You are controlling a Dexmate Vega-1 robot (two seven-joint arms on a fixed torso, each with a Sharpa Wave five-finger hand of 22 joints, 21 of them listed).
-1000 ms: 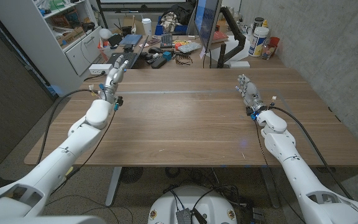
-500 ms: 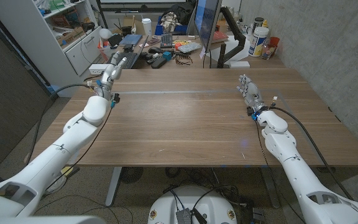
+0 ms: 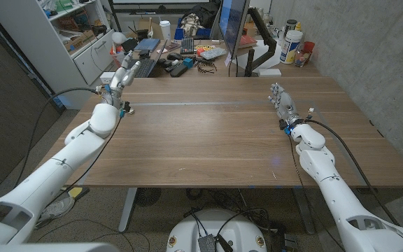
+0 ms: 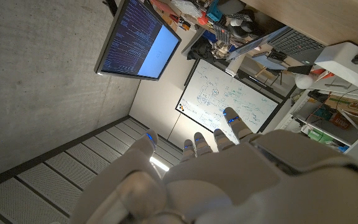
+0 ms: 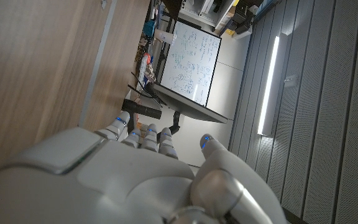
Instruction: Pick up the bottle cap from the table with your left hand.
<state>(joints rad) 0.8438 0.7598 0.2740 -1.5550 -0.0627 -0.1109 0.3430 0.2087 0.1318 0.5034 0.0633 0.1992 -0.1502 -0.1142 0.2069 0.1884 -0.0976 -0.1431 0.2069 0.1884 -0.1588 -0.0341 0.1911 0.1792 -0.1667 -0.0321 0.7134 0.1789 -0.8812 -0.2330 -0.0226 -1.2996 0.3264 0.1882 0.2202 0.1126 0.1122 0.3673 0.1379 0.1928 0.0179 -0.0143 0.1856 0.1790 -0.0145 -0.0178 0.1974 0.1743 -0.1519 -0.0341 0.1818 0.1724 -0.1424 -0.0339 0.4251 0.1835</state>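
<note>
Head view: the wooden table (image 3: 208,133) runs wide across the room. The left hand (image 3: 121,78) hangs at about 10 o'clock from the table's middle, over the far left corner. Its fingers are stretched out toward a keyboard (image 3: 145,66) in the clutter beyond, and it holds nothing. The right hand (image 3: 280,101) is at about 2 o'clock, fingers straight and apart, also empty. A small white thing (image 3: 309,110) lies on the wood at 5 o'clock of the left hand, just beside it (it may be the bottle cap, but it is too small for me to tell), well apart from the right hand.

Left wrist view: the left hand (image 4: 229,168) shows its back, fingers spread and bare of anything, pointing toward a whiteboard (image 4: 229,99) and a lit monitor (image 4: 138,40).

Right wrist view: the right hand (image 5: 123,174) has fingers extended and the thumb held apart, gripping nothing, beside the table (image 5: 36,68).
</note>
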